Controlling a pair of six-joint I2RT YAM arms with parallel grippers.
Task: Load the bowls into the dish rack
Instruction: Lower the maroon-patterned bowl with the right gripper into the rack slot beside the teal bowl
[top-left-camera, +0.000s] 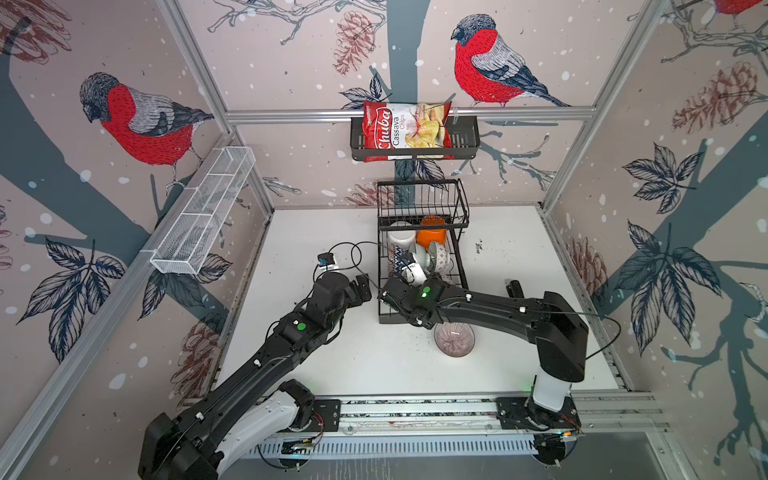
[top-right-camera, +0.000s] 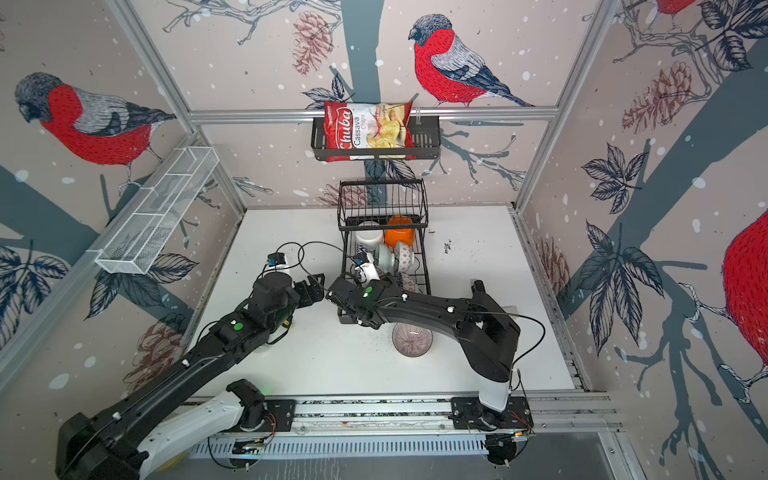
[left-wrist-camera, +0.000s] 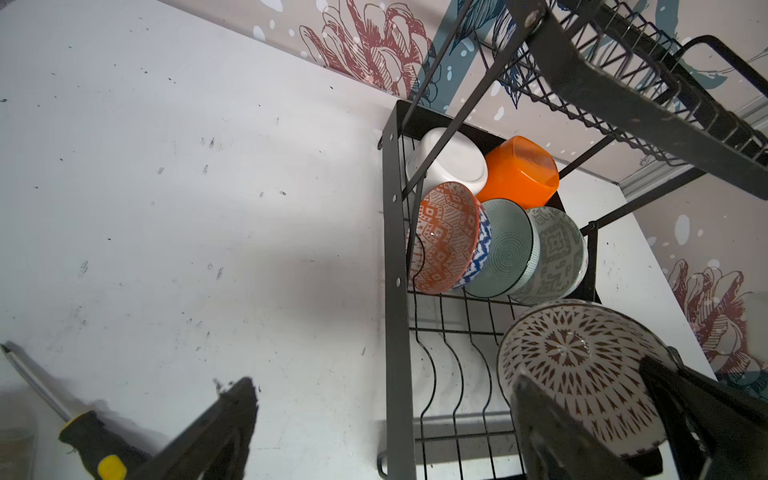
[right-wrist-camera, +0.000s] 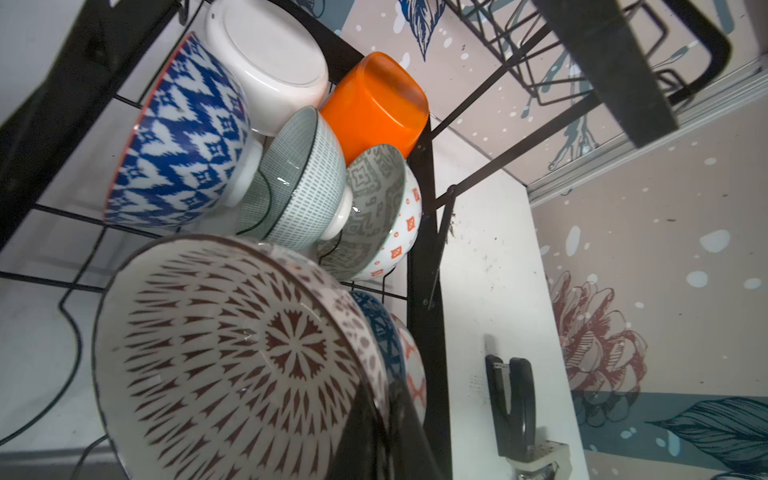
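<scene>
The dish rack (left-wrist-camera: 395, 270) holds several bowls on edge: white (right-wrist-camera: 270, 62), orange (right-wrist-camera: 374, 104), blue-patterned (right-wrist-camera: 183, 137), green-dotted (right-wrist-camera: 307, 174) and grey-patterned (right-wrist-camera: 382, 208). My right gripper (right-wrist-camera: 386, 415) is shut on the rim of a bowl with a brown starburst pattern (right-wrist-camera: 232, 353), tilted over the rack's front dividers. That bowl (left-wrist-camera: 582, 365) also shows in the left wrist view. My left gripper (left-wrist-camera: 386, 415) stands open at the rack's left edge, nothing between its fingers. In both top views a pink-lined bowl (top-left-camera: 454, 338) sits upright on the table under the right arm.
A screwdriver (left-wrist-camera: 83, 432) lies on the table left of the rack. A black stapler (right-wrist-camera: 511, 407) stands right of the rack. A wall basket with a chips bag (top-left-camera: 415, 133) hangs behind, and a white mesh shelf (top-left-camera: 203, 212) runs along the left wall.
</scene>
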